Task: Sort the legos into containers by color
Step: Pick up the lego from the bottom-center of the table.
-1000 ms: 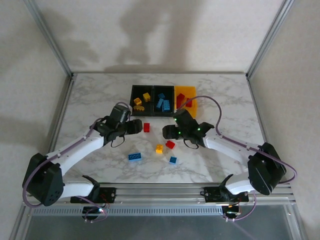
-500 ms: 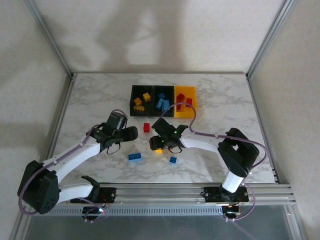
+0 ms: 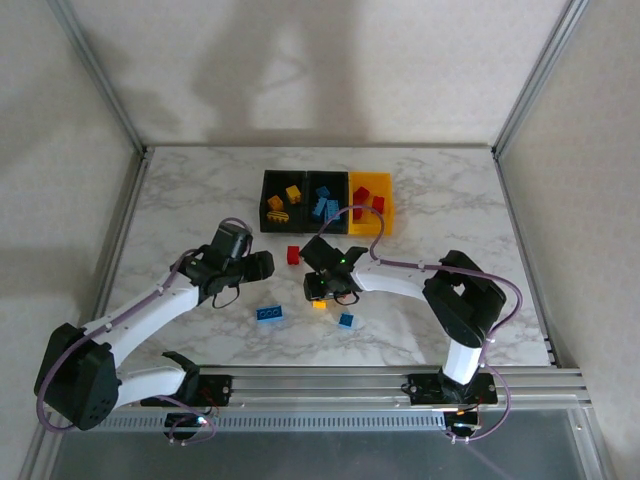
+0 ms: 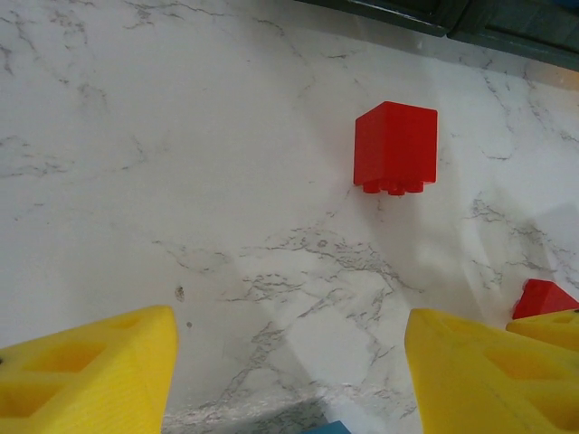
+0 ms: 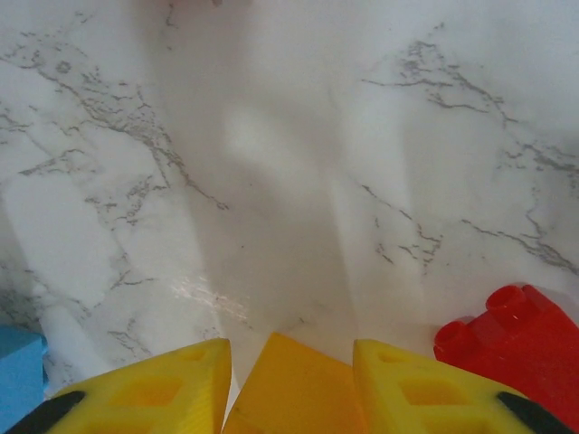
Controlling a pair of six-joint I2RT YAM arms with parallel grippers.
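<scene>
From above, the right gripper sits low over the marble table, a little nearer than the row of containers, and a sliver of an orange lego peeks from under it. Its wrist camera is plainer: the two yellow fingers stand on either side of that orange lego, with a red lego just to the right. The left gripper hangs to the left. In its own view the jaws stand wide apart with nothing between them, and a lone red brick lies beyond. Overhead, two blue legos lie nearer.
</scene>
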